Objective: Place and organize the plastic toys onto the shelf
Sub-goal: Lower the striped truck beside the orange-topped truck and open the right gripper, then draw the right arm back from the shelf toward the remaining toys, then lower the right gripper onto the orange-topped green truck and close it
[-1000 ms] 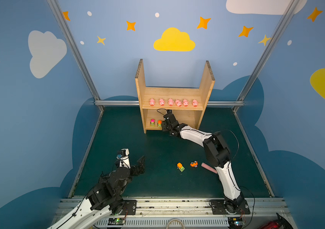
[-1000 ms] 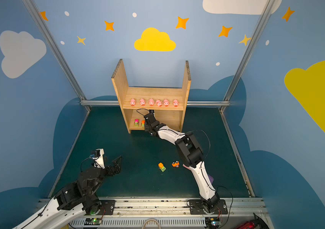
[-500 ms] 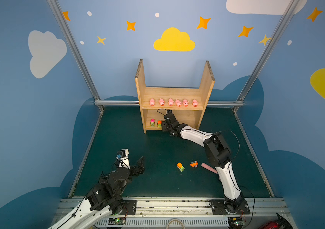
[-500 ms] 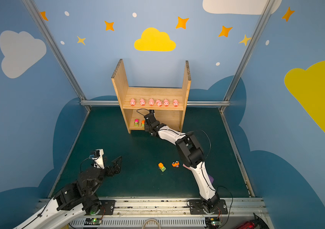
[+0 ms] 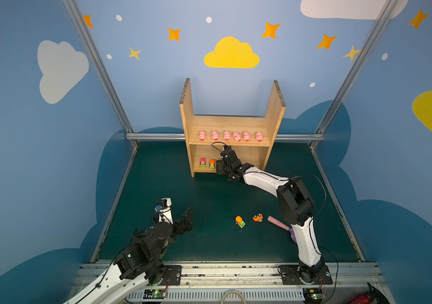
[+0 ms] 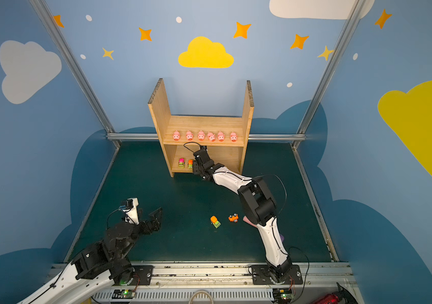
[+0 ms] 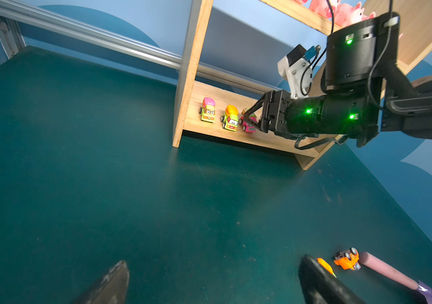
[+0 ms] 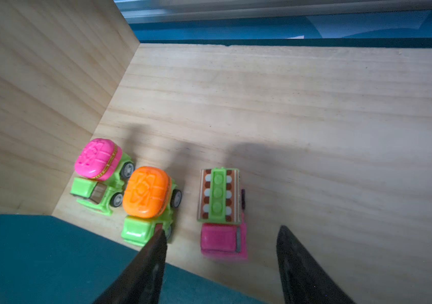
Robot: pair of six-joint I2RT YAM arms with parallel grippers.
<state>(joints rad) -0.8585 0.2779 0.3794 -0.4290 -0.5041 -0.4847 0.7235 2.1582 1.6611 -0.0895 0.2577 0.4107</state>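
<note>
The right gripper (image 8: 220, 231) stands with its jaws apart at the front edge of the lower board of the shelf (image 5: 273, 115). One finger is on each side of a pink truck (image 8: 221, 215) with a gap on both sides, so the truck is released and sits on its wheels. Just beside it stand an orange-topped truck (image 8: 146, 194) and then a pink-topped truck (image 8: 97, 160), close to the side panel. On the upper board six pink pigs (image 5: 226, 135) stand in one row. The left gripper (image 7: 213, 260) hangs wide open and empty over the green mat (image 5: 209, 194), well apart from the shelf. On the mat lie an orange and green car (image 5: 240, 221) and a small orange car (image 5: 258, 218) tipped off its wheels, near a pink handle (image 5: 276, 222)
</note>
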